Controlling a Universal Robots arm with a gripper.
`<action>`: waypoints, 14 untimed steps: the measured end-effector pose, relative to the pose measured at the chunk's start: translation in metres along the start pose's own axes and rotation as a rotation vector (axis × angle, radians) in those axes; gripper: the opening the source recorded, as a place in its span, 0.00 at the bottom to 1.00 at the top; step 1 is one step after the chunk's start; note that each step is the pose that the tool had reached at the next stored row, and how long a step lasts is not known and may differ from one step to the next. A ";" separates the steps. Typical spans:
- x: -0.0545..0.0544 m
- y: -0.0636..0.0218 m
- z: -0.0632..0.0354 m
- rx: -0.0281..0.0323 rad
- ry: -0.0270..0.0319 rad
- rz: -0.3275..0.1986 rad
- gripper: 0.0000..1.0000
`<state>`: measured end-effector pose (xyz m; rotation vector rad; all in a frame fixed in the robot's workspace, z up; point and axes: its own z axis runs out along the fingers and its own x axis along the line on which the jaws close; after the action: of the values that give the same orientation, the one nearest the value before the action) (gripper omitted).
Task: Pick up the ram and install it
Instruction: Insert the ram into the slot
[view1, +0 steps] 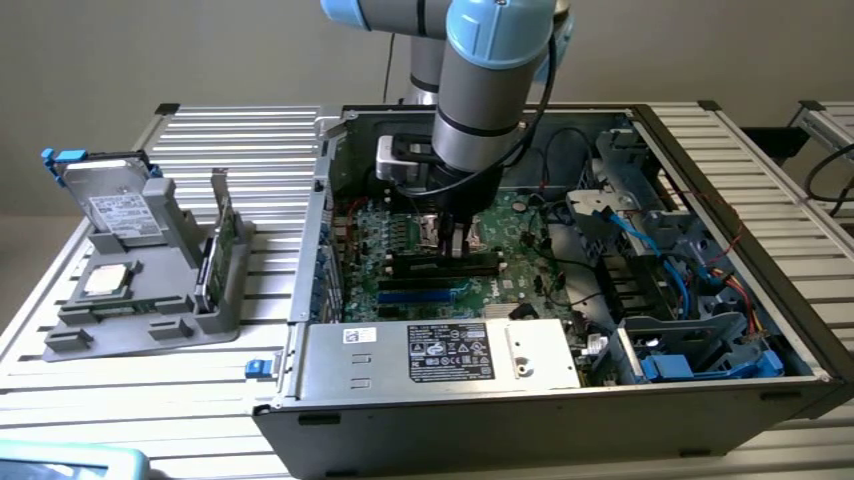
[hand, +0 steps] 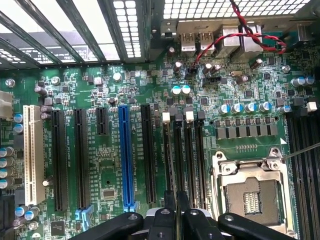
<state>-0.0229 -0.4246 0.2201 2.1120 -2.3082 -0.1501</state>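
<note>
Inside the open computer case (view1: 534, 400), the gripper (hand: 176, 201) hovers over the black slots (hand: 189, 160) — fingers (hand: 170, 207) nearly together, seemingly pinching the ram (hand: 177, 172) edge-on — where slight misalignment could jam or bend it.

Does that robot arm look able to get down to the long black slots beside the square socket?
Likely yes: the pincer hangs right over the slots, the case lies open on top, and no cable crosses between them.
</note>
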 end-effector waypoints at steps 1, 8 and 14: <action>0.000 0.0003 0.0000 0.0000 -0.0003 0.001 0.14; 0.000 0.0017 -0.0009 -0.0001 -0.0004 0.008 0.14; 0.000 0.0018 -0.0010 0.0002 -0.0001 0.013 0.14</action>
<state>-0.0246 -0.4246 0.2212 2.0968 -2.3214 -0.1498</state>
